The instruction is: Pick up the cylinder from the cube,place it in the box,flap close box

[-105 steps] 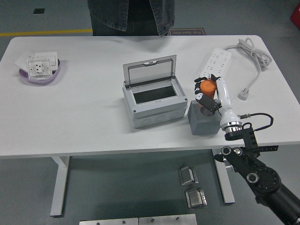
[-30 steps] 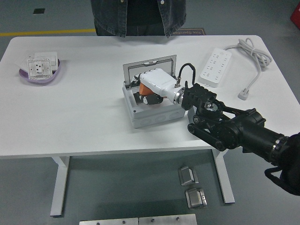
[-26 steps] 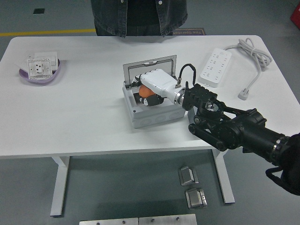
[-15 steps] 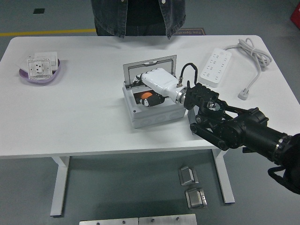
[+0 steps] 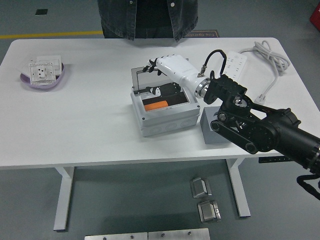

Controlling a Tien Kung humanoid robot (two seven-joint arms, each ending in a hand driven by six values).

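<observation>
The orange cylinder (image 5: 156, 105) lies on its side inside the open grey box (image 5: 165, 120) at the table's middle. The box's clear lid (image 5: 140, 80) stands up at its back edge. My right hand (image 5: 159, 65), white with black fingertips, hovers above the box near the lid's top, fingers spread and empty. The grey cube (image 5: 215, 134) stands bare just right of the box, partly hidden by my right arm (image 5: 250, 125). My left hand is out of view.
A purple bowl (image 5: 30, 82) with white sockets sits at the far left. A white power strip (image 5: 232, 67) with its cable (image 5: 267, 55) lies at the back right. A person (image 5: 147, 17) stands at the far side.
My right hand carried the cylinder from the cube into the box, let it go, and has risen up and back toward the lid. The cylinder now lies in the box.
</observation>
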